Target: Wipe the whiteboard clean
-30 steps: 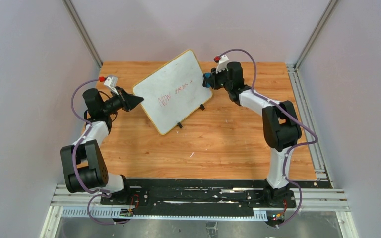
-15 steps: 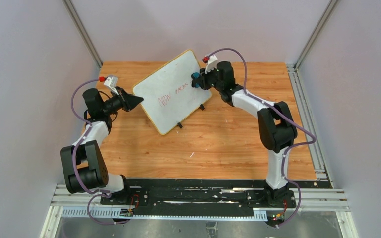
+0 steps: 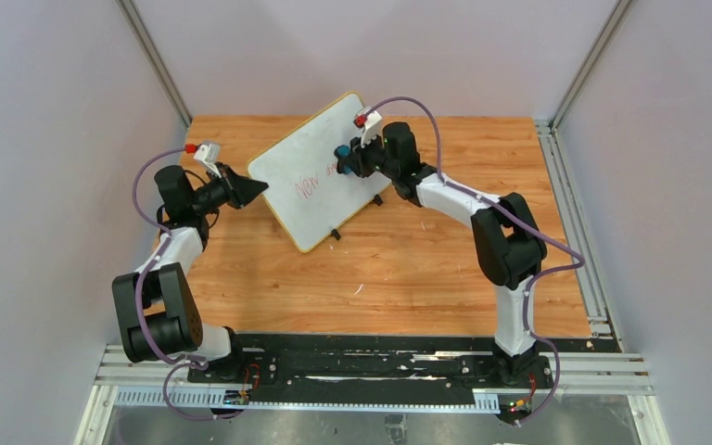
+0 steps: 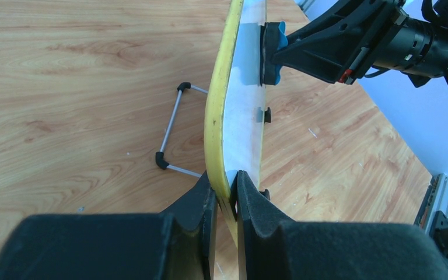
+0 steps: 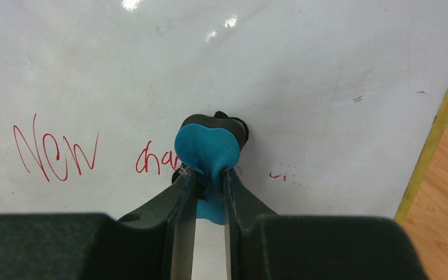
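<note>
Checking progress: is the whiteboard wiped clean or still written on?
Still written on: the whiteboard shows red writing left of the blue eraser held by the right claw; faint traces to its right.

Whiteboard (image 3: 308, 158), white with thin yellow frame and rounded corners, propped tilted on small black feet, far centre, turned askew, red handwriting across lower face

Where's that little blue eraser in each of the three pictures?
Top external: blue eraser upper centre, on the whiteboard.
Left wrist: eraser top centre, against the board's face.
Right wrist: eraser centre, gripped by the right tool.
Shared landmark: the board's yellow frame.
</note>
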Robot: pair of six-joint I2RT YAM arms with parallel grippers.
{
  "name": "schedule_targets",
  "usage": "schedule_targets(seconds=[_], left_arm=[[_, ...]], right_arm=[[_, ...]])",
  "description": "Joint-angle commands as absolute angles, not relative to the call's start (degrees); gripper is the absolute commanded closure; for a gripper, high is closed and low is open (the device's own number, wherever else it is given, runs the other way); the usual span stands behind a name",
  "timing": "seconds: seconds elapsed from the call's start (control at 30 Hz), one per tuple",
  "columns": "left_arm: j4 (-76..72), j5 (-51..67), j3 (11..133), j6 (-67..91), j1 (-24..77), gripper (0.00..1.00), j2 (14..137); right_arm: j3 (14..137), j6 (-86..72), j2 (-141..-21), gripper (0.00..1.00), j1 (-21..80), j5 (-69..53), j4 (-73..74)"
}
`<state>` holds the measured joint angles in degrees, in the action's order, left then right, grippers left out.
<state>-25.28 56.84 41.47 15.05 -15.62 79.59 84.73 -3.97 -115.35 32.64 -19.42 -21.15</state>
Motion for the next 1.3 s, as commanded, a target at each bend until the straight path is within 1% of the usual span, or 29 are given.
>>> schedule_targets(seconds=[0.0, 0.23, 0.6, 0.9, 1.13, 1.27], left_arm=[[-21.9, 54.6, 41.3, 9.0, -15.4, 1.0, 79.8], [-20.4, 54.4, 41.3, 7.7, -15.4, 1.0, 79.4], [-19.8, 54.7, 41.9, 7.4, -15.4, 1.0, 80.0], [-18.9, 54.6, 42.2, 6.9, -15.4, 1.0, 79.9], [-17.9, 54.7, 42.5, 6.2, -15.4, 1.0, 80.0], [-17.9, 54.8, 42.4, 6.3, -15.4, 1.0, 79.9]], right_arm=[[87.8, -2.6, -117.1, 1.0, 32.6, -18.7, -19.1], [92.5, -0.9, -121.2, 1.0, 27.9, -17.9, -15.1], [94.7, -0.2, -122.1, 0.99, 23.2, -18.4, -13.4], [91.4, -1.7, -120.2, 0.99, 25.8, -20.5, -15.6], [85.7, -4.1, -116.7, 0.99, 30.2, -21.4, -19.2], [84.6, -4.3, -115.4, 1.0, 33.2, -21.4, -20.3]])
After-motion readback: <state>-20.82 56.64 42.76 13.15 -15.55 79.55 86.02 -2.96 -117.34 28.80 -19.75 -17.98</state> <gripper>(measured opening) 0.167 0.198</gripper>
